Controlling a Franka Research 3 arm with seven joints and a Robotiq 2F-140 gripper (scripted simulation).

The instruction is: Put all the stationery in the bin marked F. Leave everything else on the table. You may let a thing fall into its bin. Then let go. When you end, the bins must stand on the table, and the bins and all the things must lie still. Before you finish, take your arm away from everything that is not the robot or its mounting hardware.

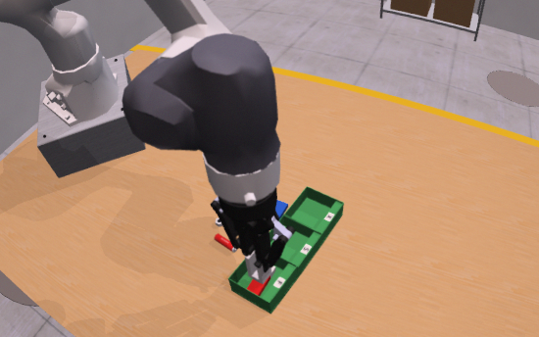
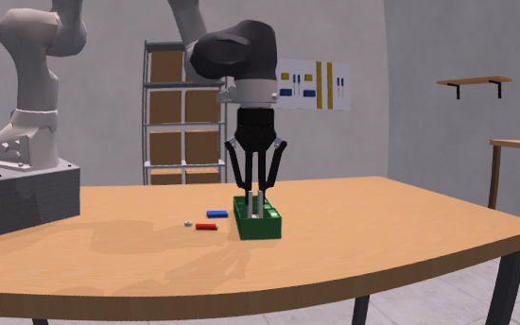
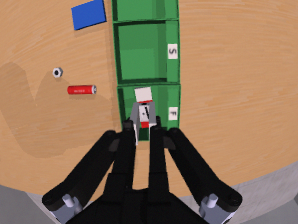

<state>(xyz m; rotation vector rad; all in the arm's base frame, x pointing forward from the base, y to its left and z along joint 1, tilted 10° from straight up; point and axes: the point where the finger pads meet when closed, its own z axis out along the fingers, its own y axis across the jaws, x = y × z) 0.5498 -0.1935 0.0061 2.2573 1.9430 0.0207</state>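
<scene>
A green tray of three bins (image 1: 289, 247) lies on the table; it also shows in the wrist view (image 3: 147, 43) and in the exterior view (image 2: 256, 220). Each bin has a small white label, two of them reading S and F. My gripper's fingers are just above a small red and white item (image 3: 143, 104). The item lies flat inside the near end bin (image 1: 260, 284). The other two bins look empty.
Left of the tray lie a flat blue block (image 3: 89, 14), a small grey round part (image 3: 57, 72) and a red cylinder (image 3: 81, 90). They also show in the exterior view (image 2: 216, 213), (image 2: 188, 223), (image 2: 206, 227). The robot's base block (image 1: 80, 132) stands at the far left.
</scene>
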